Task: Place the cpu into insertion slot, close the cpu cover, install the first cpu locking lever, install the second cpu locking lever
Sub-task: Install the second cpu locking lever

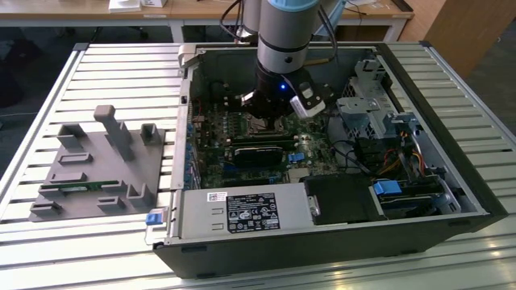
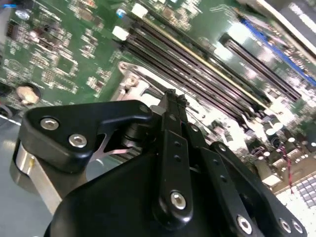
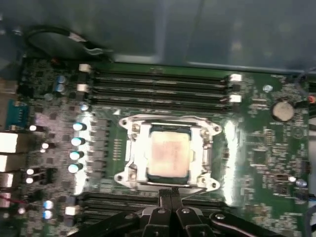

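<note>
Sitting in the insertion slot [image 3: 169, 154], the cpu [image 3: 169, 157] shows under the lowered cpu cover [image 3: 200, 148]. Claw [image 3: 171, 195] fingertips pressed together, holding nothing, at the cover's edge.

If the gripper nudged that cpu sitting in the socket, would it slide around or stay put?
Probably stay put: in the first wrist view the cpu lies flat inside the insertion slot, framed by the silvery cpu cover. Its thin flat shape looks stiff and light. Its smooth, shiny top likely gives the closed fingertips little grip.

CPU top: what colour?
Pale pinkish-beige, the cpu seen best in the first wrist view.
</note>
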Available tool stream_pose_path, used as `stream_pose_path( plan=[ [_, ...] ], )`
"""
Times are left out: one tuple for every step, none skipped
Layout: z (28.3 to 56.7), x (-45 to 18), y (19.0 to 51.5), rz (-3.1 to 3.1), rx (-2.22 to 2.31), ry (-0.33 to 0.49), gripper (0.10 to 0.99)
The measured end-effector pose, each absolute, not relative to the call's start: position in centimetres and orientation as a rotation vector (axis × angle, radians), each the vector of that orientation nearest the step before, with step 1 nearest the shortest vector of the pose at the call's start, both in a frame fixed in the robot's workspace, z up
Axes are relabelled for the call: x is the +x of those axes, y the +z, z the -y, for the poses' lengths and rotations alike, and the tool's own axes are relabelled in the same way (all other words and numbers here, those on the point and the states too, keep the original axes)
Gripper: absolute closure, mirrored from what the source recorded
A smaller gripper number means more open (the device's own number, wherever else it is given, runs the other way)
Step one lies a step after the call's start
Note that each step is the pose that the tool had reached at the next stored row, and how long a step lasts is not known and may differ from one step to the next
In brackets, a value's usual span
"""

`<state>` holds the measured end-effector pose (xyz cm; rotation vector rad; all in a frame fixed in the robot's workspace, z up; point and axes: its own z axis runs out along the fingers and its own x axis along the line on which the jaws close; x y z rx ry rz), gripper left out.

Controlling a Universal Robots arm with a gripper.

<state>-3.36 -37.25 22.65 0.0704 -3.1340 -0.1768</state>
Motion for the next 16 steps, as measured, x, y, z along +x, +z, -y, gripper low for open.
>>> stream_pose_path(
  plan=[
    [37.3,-3.7,22.6,3.134,0.071,-0.177,0.965],
    [37.3,-4.1,22.6,3.134,0.071,-0.177,0.965],
    [37.3,-4.3,22.6,3.134,0.070,-0.177,0.965],
    [37.3,-4.3,22.6,3.134,0.070,-0.177,0.965],
    [37.4,-4.3,22.6,3.134,0.071,-0.177,0.965],
    [37.5,-4.3,22.6,3.134,0.071,-0.178,0.965],
    [37.7,-4.3,22.5,3.134,0.070,-0.179,0.965],
    [37.9,-4.3,22.5,3.134,0.070,-0.181,0.965],
    [38.1,-4.3,22.5,3.134,0.070,-0.184,0.965],
    [38.1,-4.4,22.5,3.133,0.069,-0.193,0.965],
    [38.2,-4.6,22.5,3.133,0.070,-0.196,0.965],
    [38.2,-4.8,22.5,3.133,0.070,-0.198,0.965],
    [38.2,-4.9,22.5,3.133,0.070,-0.201,0.965],
    [38.2,-4.9,22.4,3.133,0.070,-0.202,0.965],
    [38.2,-5.0,22.4,3.133,0.070,-0.203,0.965],
    [38.2,-5.0,22.3,3.133,0.070,-0.203,0.965]
  ],
)
